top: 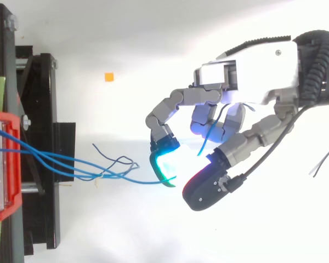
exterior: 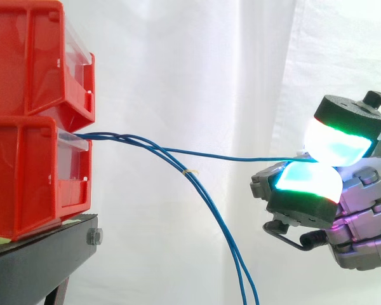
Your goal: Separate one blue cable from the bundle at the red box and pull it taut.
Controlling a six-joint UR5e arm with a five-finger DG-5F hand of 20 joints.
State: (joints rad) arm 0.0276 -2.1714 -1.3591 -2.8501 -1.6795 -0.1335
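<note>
Several thin blue cables leave the lower red box (exterior: 25, 178) at the left. One blue cable (exterior: 241, 156) runs almost straight, with a slight sag, across to my hand (exterior: 362, 210) at the right. Two glowing fingertips (exterior: 311, 181) meet there and pinch it, one above and one below. The rest of the bundle (exterior: 209, 203) droops down and out past the bottom edge, held together by a small pale tie (exterior: 189, 171). From above, my hand (top: 252, 60) has curled fingers, and the pinched cable (top: 142, 181) reaches the cyan pad (top: 163, 163). A short blue tail (top: 205, 139) curls near the palm.
A second red bin (exterior: 32, 57) is stacked on the lower box, both on a black stand (exterior: 38, 260). A white curtain hangs behind. From above, loose cable ends (top: 118, 161) spread over the white floor, and a small orange square (top: 108, 76) lies there.
</note>
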